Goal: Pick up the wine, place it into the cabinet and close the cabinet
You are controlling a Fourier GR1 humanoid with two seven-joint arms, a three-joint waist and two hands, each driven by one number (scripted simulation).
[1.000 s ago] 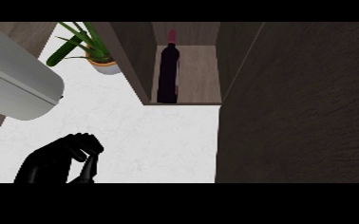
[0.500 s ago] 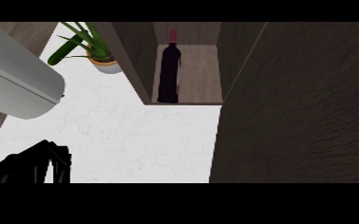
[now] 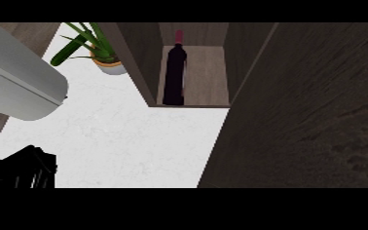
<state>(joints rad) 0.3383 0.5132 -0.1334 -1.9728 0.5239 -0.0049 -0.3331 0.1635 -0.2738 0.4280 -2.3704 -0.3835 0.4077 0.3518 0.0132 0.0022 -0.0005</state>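
Note:
The wine bottle [image 3: 174,75], dark with a red cap, stands upright inside the open cabinet [image 3: 208,78], on its wooden shelf toward the left wall. No hand touches it. My left hand [image 3: 27,171] is a black shape at the lower left corner, low over the white counter [image 3: 144,141] and far from the bottle. It is partly cut off by the view's edge. The cabinet door [image 3: 302,117] stands swung open, a wide dark wooden panel filling the right side. The right hand is out of sight.
A grey appliance stands at the upper left. Just left of the cabinet, a potted green plant [image 3: 101,56] stands at the counter's back.
The black hand has drawn back down and left, from the lower middle-left of the counter to the corner. The bottle has not moved, but the door has begun to swing closed.

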